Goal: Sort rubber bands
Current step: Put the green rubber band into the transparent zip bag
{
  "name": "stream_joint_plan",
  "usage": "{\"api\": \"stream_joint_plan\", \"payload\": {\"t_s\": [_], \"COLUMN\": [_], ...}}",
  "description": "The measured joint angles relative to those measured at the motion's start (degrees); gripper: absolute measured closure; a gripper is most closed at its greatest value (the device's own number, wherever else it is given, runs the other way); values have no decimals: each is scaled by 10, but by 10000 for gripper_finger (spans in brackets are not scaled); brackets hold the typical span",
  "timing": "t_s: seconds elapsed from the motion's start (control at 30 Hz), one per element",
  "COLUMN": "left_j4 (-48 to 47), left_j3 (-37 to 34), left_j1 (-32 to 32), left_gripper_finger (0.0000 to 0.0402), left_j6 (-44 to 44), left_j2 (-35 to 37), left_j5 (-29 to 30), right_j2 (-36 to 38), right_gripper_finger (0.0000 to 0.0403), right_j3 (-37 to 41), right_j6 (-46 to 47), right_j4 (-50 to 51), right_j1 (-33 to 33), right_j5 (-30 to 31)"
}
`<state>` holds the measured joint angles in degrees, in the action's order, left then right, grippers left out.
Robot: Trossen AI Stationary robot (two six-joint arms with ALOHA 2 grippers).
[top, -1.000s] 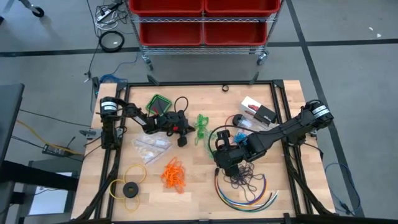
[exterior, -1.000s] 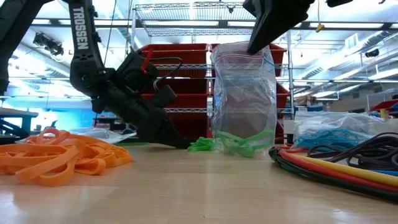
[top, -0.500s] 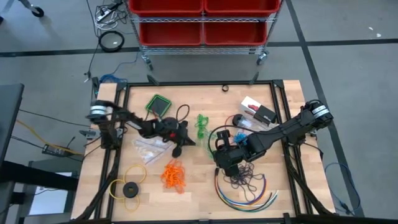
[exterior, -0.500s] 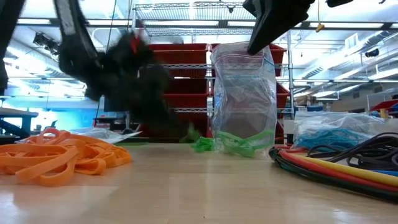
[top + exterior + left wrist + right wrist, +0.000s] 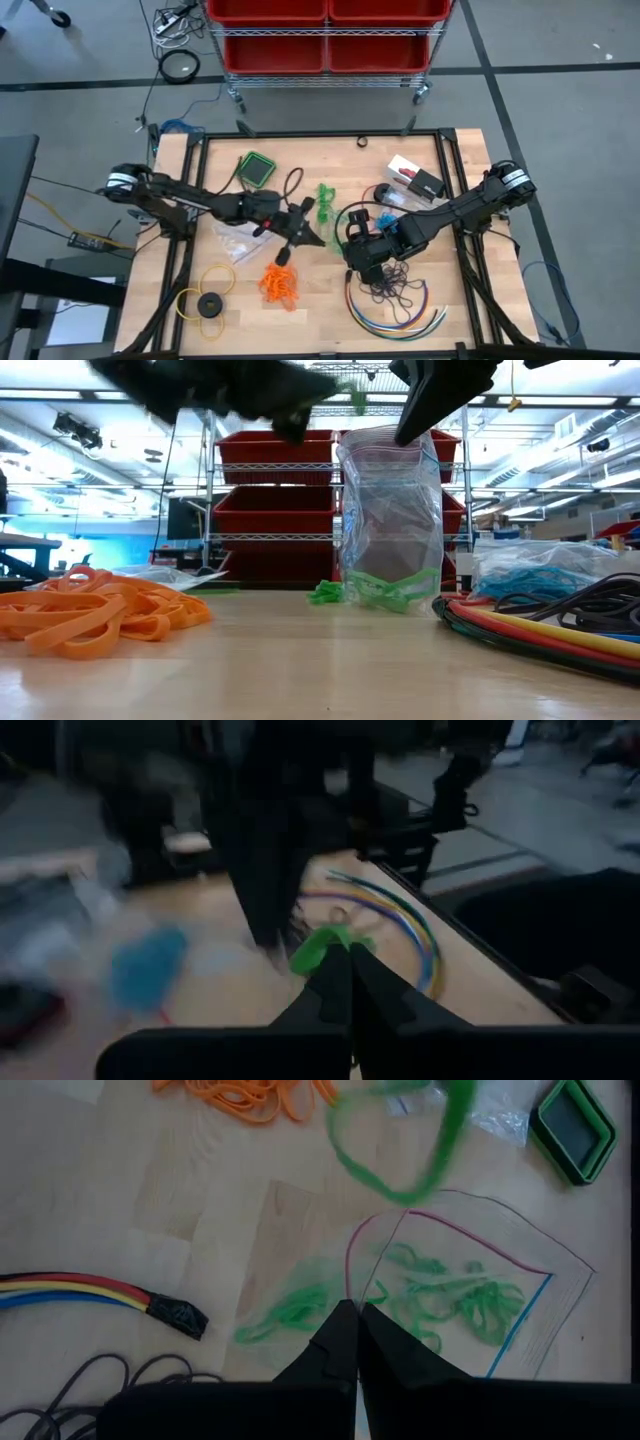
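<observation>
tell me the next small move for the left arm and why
Probably carry the green rubber band over the bag mouth and release. The left gripper is shut on that band, lifted above the table, while the right gripper holds the bag upright with green bands already inside.

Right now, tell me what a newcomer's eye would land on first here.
The clear bag held upright mid-table by the shut right gripper, green bands inside it. Next, the left gripper, shut on a green band, raised above the table beside the bag. Then the orange bands heaped near the front edge.
</observation>
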<state>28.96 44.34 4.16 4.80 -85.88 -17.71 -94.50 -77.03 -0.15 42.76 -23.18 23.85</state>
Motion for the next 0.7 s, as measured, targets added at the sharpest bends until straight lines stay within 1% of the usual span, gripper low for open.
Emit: {"api": "stream_joint_plan", "payload": {"t_s": [0.13, 0.23, 0.3, 0.37, 0.47, 0.5, 0.6, 0.7], "left_j4": [-99, -125, -145, -189, -242, -239, -248, -242], "left_j3": [70, 102, 117, 130, 142, 147, 147, 147], "left_j1": [4, 0, -7, -17, -29, -30, -29, -29], "left_gripper_finger": [401, 401, 401, 401, 401, 401, 394, 367], "left_j6": [57, 78, 81, 73, 66, 65, 55, 56], "left_j2": [-15, -22, -28, -40, -53, -58, -64, -66], "left_j5": [75, 106, 106, 105, 69, 58, 53, 56], "right_j2": [0, 0, 0, 0, 0, 0, 0, 0], "right_gripper_finger": [403, 403, 403, 403, 403, 403, 403, 403], "right_j3": [0, 0, 0, 0, 0, 0, 0, 0], "right_j6": [0, -6, -9, -10, -11, -12, -15, -15], "right_j4": [1, 1, 1, 2, 1, 1, -2, -5], "right_j1": [0, 0, 0, 0, 0, 0, 0, 0], "right_j5": [0, 0, 0, 0, 0, 0, 1, 1]}}
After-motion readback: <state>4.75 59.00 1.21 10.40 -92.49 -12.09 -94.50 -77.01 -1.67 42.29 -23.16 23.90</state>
